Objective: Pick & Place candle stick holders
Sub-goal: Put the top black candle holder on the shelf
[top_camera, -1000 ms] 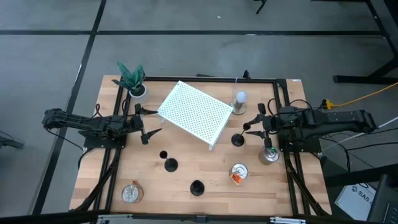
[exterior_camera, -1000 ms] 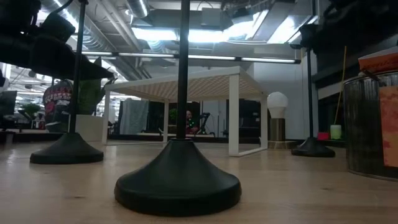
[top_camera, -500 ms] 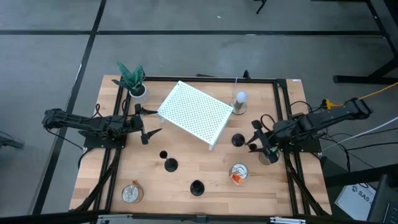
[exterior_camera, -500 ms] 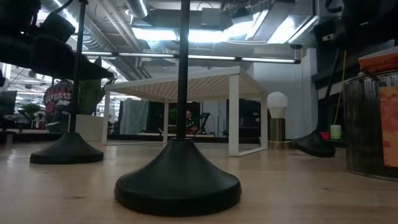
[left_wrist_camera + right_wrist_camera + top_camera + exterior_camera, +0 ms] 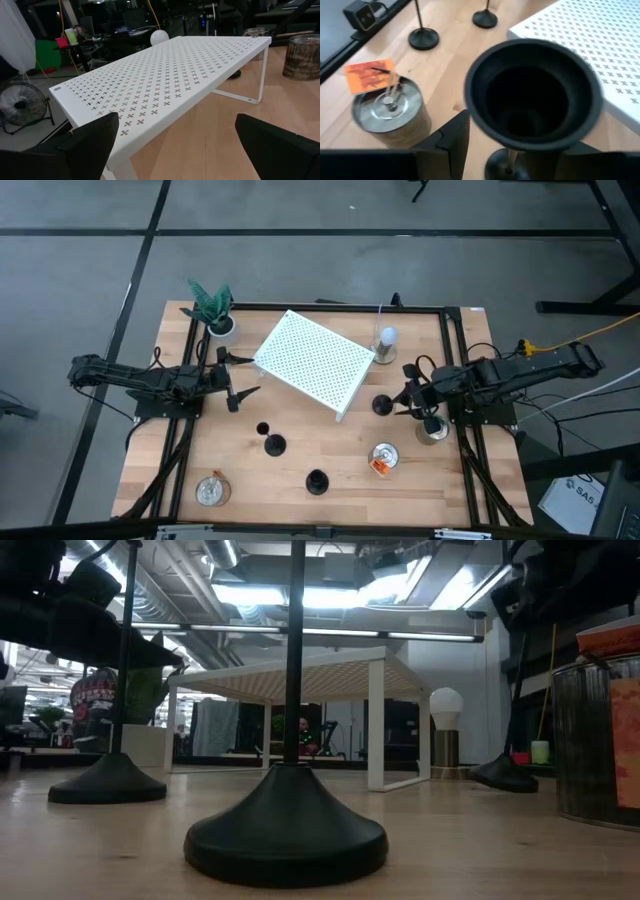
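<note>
Three black candle stick holders show. One (image 5: pixel 382 405) stands beside the white shelf at the right, its cup (image 5: pixel 535 92) filling the right wrist view, and my right gripper (image 5: pixel 405 398) is part open around it. In the low view its stem (image 5: pixel 518 700) leans and its base (image 5: pixel 505 775) is at the table top. The other two (image 5: pixel 275 445) (image 5: pixel 317 480) stand on their bases near the table's middle front, untouched. My left gripper (image 5: pixel 232 385) waits open at the left, facing the shelf. My right gripper is around the holder just below its cup, one finger (image 5: pixel 452 135) on each side of the thin stem (image 5: pixel 510 156). It comes slanting down from the table's right. The cup hides the place of contact. The holder leans, its base (image 5: pixel 500 167) low at the table.
A white perforated shelf (image 5: pixel 315 362) stands at the table's middle back. A potted plant (image 5: pixel 213 310) and a bulb (image 5: pixel 386 340) stand near the far edge. Tins (image 5: pixel 213 490) (image 5: pixel 383 458) (image 5: pixel 432 430) sit at the front left, the front right and under my right arm.
My right gripper has tipped downward and swung a little toward the near edge, then partly back, staying part open around the stem. The holder tipped, its base tilting off the table half a second ago; now the base is still tilted and the stem leans. Its base stayed in place.
</note>
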Motion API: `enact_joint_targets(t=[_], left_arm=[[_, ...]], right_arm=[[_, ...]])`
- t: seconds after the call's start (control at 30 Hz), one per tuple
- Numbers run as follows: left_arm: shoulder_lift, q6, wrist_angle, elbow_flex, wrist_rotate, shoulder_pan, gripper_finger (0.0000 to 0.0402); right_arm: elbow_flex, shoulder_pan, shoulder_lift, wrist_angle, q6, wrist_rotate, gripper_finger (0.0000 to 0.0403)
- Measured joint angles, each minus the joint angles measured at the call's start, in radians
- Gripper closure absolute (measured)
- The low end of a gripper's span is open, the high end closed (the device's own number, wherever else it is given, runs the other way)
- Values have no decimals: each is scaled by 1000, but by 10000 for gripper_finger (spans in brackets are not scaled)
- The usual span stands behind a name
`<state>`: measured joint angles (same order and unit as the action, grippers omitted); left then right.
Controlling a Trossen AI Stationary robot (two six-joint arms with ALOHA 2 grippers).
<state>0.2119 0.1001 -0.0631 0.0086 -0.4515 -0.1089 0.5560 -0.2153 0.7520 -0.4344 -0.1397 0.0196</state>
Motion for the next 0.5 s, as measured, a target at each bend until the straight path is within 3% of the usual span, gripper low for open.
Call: enact_joint_targets(t=[0.5], left_arm=[[0,0,0,0,0,0,1]], right_arm=[[1,124,45,-18,54,0,243]])
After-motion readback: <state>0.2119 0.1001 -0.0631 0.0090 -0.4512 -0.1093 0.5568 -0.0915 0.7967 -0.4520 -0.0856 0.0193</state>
